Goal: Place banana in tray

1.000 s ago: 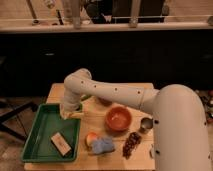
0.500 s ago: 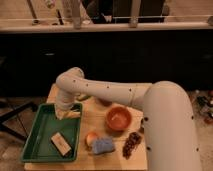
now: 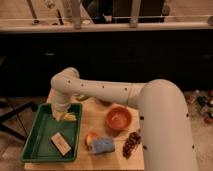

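Nearest of all, in the tray's [image 3: 40,132] near half, a tan block [image 3: 61,144] lies flat on the green floor. Just outside the tray's rim on the bowl side sit an orange-and-white fruit [image 3: 91,140] and a blue pad [image 3: 103,145]. A dark cluster [image 3: 131,142] lies beyond them, further from the tray. The orange bowl [image 3: 119,119] stands on the table [image 3: 95,110], apart from the tray.

Further back, my gripper [image 3: 60,116] hangs low over the tray's far half, inside the rim. The banana [image 3: 70,118] shows as a pale yellow shape right at its tip, inside the tray's far corner on the bowl side. I cannot tell whether I am clamped on the banana or have let it go, nor whether it rests on the tray floor.

I judge this to be the placing step, close to its end. If I hold the fruit, the next move calls for a short descent and a clean release. Otherwise it calls for a straight lift clear of the rim without nudging the banana.

Compared with half a second ago, I have come a little deeper over the tray. The block, bowl and other items lie where they were.
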`<state>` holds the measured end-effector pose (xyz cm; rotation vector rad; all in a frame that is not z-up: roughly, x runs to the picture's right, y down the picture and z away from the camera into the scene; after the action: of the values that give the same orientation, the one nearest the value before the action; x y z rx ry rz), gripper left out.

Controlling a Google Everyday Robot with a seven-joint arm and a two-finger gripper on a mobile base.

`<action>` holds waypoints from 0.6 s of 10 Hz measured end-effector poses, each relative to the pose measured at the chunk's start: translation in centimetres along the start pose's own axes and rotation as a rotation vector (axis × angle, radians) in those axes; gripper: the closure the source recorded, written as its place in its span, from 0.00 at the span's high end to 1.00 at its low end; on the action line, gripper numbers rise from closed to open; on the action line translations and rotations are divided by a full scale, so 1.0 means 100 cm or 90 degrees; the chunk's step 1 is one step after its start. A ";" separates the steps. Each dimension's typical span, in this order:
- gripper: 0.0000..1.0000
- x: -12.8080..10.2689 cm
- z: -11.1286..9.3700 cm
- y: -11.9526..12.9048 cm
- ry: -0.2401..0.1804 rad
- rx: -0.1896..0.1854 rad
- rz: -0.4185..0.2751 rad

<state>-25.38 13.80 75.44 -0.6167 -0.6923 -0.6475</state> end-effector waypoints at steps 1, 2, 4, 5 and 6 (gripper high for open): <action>0.00 -0.001 0.000 0.001 -0.002 0.001 -0.002; 0.00 -0.002 0.001 0.002 -0.004 0.003 -0.003; 0.00 -0.004 0.000 0.004 -0.007 0.012 -0.005; 0.07 -0.006 -0.002 0.004 -0.010 0.025 -0.006; 0.16 -0.008 -0.006 0.004 -0.012 0.041 -0.006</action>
<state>-25.34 13.89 74.40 -0.5613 -0.7311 -0.6272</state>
